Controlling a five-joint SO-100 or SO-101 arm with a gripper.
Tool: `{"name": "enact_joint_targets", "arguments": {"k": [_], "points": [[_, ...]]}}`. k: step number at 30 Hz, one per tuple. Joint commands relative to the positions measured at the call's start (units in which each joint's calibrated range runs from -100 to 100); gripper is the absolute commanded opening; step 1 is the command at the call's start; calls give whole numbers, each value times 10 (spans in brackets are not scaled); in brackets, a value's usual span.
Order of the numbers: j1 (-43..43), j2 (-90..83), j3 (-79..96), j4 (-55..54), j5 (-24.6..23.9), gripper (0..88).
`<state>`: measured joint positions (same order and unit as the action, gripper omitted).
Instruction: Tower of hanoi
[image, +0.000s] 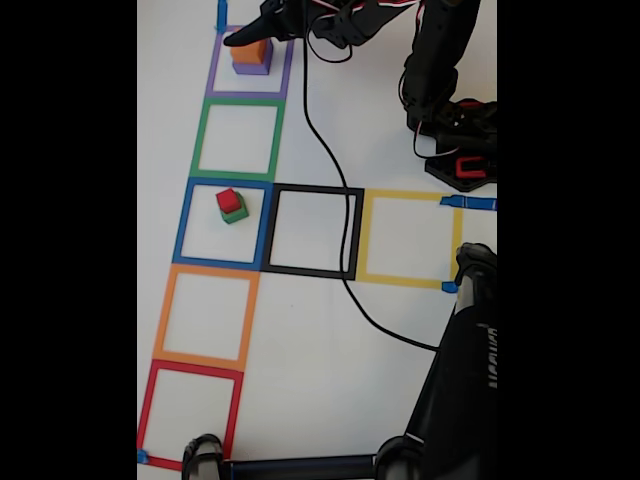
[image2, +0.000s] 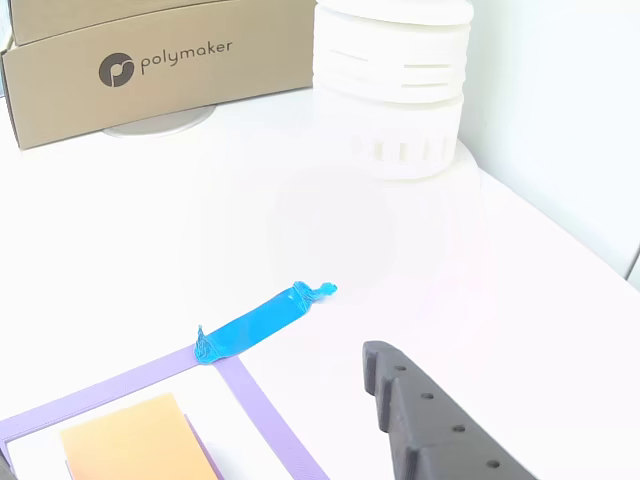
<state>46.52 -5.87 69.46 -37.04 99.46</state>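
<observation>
While the orange block (image: 251, 51) tops the purple block (image: 252, 68), the gripper (image: 236, 38) hovers beside it, grip unclear.

An orange block (image: 251, 50) sits on a purple block (image: 251, 68); a red block (image: 228, 200) on a green block (image: 236, 214). The counter (image: 300, 380) is white.

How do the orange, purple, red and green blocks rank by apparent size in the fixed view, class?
1. Purple block, partly under the orange one.
2. Orange block, nearly as wide as the purple.
3. Green block.
4. Red block, looking smallest.
</observation>
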Motion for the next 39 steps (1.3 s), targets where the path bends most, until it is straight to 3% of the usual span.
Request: {"name": "enact_joint_targets", "arguments": {"k": [1, 19, 39], "points": [[-5, 33, -1, -73, 5, 485], [-33, 199, -34, -222, 5, 464], [-58, 245, -55, -237, 5, 416]]}}
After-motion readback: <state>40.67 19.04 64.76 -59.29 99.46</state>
